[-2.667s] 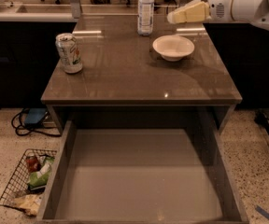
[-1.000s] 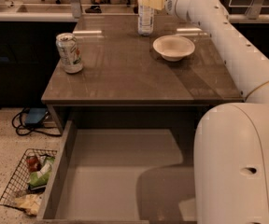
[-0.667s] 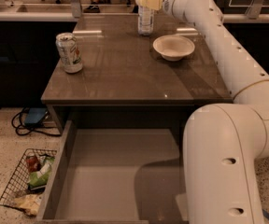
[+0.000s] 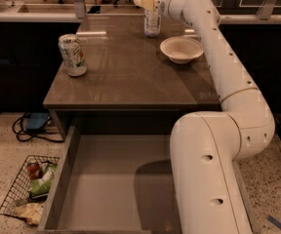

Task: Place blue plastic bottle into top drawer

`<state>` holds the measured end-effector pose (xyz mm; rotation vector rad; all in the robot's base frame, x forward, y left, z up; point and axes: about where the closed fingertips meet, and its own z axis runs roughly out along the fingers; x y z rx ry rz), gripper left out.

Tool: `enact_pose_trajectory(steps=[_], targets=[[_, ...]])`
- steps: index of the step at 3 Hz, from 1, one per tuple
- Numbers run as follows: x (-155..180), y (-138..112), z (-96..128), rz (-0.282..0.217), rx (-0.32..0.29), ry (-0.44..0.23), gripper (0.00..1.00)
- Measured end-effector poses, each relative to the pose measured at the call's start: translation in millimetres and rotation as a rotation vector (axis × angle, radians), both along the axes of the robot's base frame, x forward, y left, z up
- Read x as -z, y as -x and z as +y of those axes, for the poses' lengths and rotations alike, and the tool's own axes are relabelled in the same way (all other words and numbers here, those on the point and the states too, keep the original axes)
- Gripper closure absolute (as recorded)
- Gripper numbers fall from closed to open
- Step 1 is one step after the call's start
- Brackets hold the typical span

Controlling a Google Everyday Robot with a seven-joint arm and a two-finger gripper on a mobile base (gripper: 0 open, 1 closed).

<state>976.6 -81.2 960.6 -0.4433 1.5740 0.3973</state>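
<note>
The blue plastic bottle (image 4: 152, 19), clear with a white cap and pale label, stands upright at the far edge of the table (image 4: 130, 77). My gripper (image 4: 145, 3) is at the level of the bottle's neck, reaching in from the right and overlapping its upper part. The white arm runs from the lower right up along the table's right side. The top drawer (image 4: 111, 179) is pulled open below the table's front edge, and nothing lies in it.
A white-green drink can (image 4: 72, 55) stands at the table's left. A white bowl (image 4: 181, 49) sits right of the bottle, under the arm. A wire basket with trash (image 4: 28, 189) and cables (image 4: 33, 126) lie on the floor at the left.
The arm has swung in from the right and stretched across to the bottle. In the last second the gripper has moved a little further left at the bottle's neck. The bottle still stands in its place.
</note>
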Motion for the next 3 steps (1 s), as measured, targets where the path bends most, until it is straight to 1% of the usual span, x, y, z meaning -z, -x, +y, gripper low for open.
enact_pose_trajectory(steps=[3], targets=[[4.0,-2.0,6.4,0.004,-0.004,-0.001,0.96]])
